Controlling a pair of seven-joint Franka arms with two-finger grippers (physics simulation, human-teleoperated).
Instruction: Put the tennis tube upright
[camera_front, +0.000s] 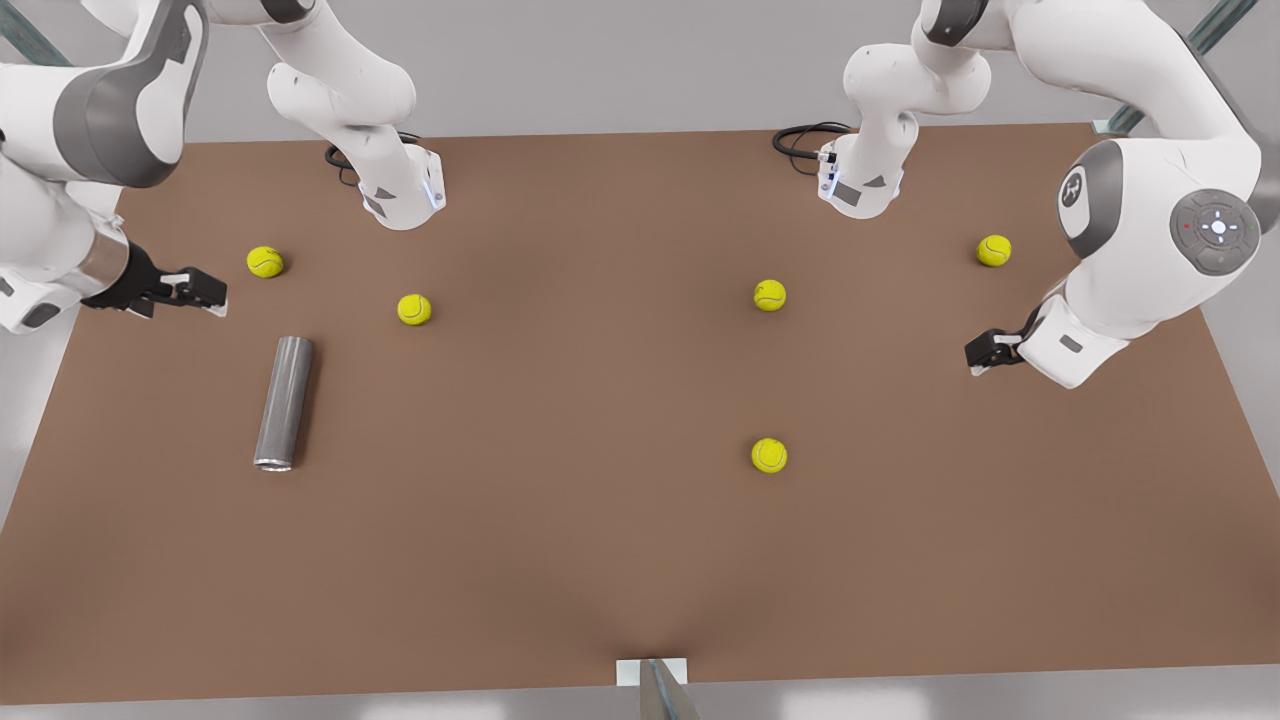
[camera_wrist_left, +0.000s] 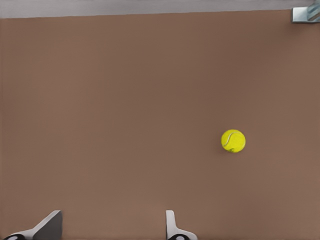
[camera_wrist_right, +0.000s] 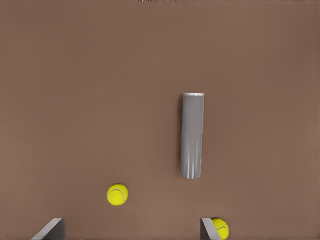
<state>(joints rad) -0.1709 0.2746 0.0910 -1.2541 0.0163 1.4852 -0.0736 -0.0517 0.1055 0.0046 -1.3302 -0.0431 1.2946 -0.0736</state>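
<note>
Your tube (camera_front: 284, 403) lies flat on the table (camera_front: 560, 560) toward the front view's left, silvery rim at the near end, with nothing touching it. Your right gripper (camera_front: 192, 291) hovers just beyond the tube's far end, close to a ball (camera_front: 265, 262), and its fingers (camera_wrist_right: 50, 230) stand spread apart with nothing between them. Your left gripper (camera_front: 985, 352) waits at the front view's right, well apart from the tube, fingers (camera_wrist_left: 172, 227) likewise spread and empty above bare table.

Even, bright overhead light; soft faint shadows (no glare); table (camera_front: 600, 520) sharp throughout.
</note>
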